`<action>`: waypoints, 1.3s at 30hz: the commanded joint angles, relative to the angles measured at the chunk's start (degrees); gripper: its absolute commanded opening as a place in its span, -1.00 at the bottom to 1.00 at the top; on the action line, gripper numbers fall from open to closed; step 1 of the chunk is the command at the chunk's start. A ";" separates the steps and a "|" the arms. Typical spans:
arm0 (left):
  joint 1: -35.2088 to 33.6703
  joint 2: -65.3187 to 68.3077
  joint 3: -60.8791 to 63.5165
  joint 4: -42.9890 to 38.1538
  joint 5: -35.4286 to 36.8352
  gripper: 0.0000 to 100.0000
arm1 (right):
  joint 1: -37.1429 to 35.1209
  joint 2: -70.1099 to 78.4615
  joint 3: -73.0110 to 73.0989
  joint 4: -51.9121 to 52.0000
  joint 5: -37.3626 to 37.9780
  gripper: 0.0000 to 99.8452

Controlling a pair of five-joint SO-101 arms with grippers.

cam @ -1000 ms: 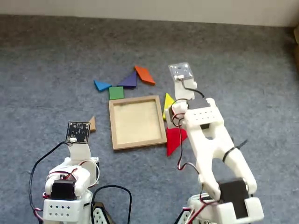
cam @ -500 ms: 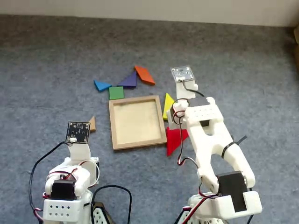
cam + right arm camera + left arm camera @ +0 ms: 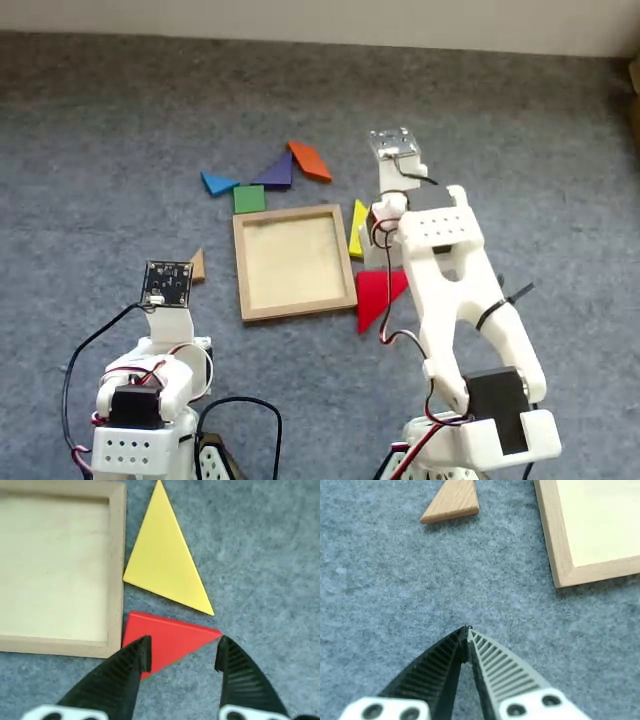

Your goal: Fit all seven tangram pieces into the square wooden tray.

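The square wooden tray (image 3: 240, 270) lies with nothing in it in mid-table. Behind it are a blue triangle (image 3: 217, 183), a purple triangle (image 3: 277, 172), an orange parallelogram (image 3: 310, 160) and a green square (image 3: 249, 198). A yellow triangle (image 3: 358, 227) and a red triangle (image 3: 375, 295) lie along its right side. A tan triangle (image 3: 198, 265) lies to its left. My right gripper (image 3: 183, 647) is open, low over the red triangle (image 3: 165, 637), one finger on either side of it. My left gripper (image 3: 468, 631) is shut on nothing above the carpet, short of the tan triangle (image 3: 452, 502).
Grey carpet covers the whole table. In the right wrist view the yellow triangle (image 3: 165, 560) lies beside the tray rim (image 3: 116, 570), almost touching the red one. The tray's near corner (image 3: 565, 555) is in the left wrist view. Open carpet stretches left and right.
The right arm has shifted slightly back and to the right over the red and yellow triangles. The left arm and all the pieces have stayed where they were.
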 commanded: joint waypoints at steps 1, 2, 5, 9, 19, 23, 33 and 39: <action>0.57 -2.15 0.92 0.26 -0.18 -0.99 | 0.84 -0.48 -5.49 4.18 0.70 -0.45; 0.57 -2.15 0.92 0.26 -0.18 -0.99 | 0.84 -0.48 -5.49 4.62 0.70 -0.40; 0.57 -2.15 0.92 0.26 -0.18 -0.99 | 0.75 -0.48 -5.23 4.70 0.79 -0.33; 0.57 -2.15 0.92 0.26 -0.18 -0.99 | 0.75 -0.48 -5.14 4.53 0.97 -0.33; 0.57 -2.15 0.92 0.26 -0.18 -0.99 | 0.57 -0.40 0.57 -2.51 4.57 -0.33; 0.57 -2.15 0.92 0.26 -0.18 -0.99 | -0.04 -0.31 1.45 -3.03 7.30 -0.33; 0.57 -2.15 0.92 0.26 -0.18 -0.99 | -0.48 4.00 1.10 -6.02 7.74 -0.32; 0.57 -2.15 0.92 0.26 -0.18 -0.99 | -0.48 10.68 -2.86 -6.02 11.96 -0.32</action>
